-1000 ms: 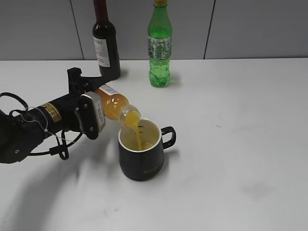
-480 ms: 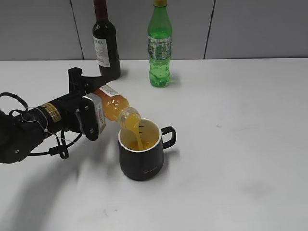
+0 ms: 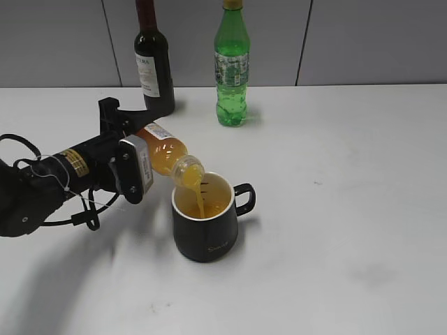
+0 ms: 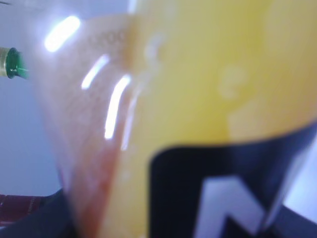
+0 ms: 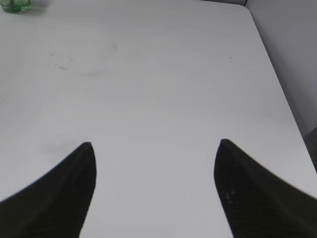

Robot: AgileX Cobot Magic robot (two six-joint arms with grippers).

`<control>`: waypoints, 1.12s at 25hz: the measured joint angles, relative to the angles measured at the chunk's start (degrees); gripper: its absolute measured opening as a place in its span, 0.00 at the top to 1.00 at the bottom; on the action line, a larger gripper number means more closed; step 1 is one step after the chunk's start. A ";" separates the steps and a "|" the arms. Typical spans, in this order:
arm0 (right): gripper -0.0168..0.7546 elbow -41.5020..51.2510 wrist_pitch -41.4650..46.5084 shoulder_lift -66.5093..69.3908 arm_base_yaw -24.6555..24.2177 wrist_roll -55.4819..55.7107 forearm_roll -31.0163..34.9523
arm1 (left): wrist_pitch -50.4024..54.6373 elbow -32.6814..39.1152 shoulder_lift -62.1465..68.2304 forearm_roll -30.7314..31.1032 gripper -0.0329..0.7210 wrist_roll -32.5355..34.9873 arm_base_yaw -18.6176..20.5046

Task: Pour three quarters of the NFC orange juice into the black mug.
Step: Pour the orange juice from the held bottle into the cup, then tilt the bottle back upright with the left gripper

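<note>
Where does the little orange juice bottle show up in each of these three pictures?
Exterior view: NFC orange juice left of centre, tilted over the black mug.
Left wrist view: it fills the frame, blurred.
Right wrist view: not in it.
Shared landmark: green plastic bottle.

Black mug (image 3: 206, 227), cream-white interior

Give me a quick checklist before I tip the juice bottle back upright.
1. Left hand grips the juice bottle: ok.
2. Bottle mouth over the mug opening: ok, the stream lands inside.
3. Spill on the table around the mug: ok, none visible.
4. Mug fill level: cannot tell exactly; juice sits below the rim.
5. Three quarters poured: not ok, much juice remains in the bottle.
6. Right hand open and clear: ok, above bare table.
</note>
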 joint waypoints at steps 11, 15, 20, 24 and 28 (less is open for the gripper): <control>0.25 0.00 0.00 0.00 0.00 0.00 0.00 | -0.28 0.00 -1.79 -0.70 0.33 0.16 0.00; 0.25 0.00 0.00 0.00 0.00 0.00 0.00 | -0.28 0.00 -1.85 -0.86 0.33 0.16 0.00; 0.25 0.00 0.00 0.00 0.00 0.00 0.00 | -0.28 0.00 -2.43 -0.97 0.33 0.21 0.00; 0.25 0.00 0.00 0.00 0.00 0.00 0.00 | -0.28 0.00 -2.43 -0.97 0.33 0.21 0.00; 0.25 0.00 0.00 0.00 0.00 0.00 0.00 | -0.28 0.00 -2.69 -0.97 0.33 0.21 0.00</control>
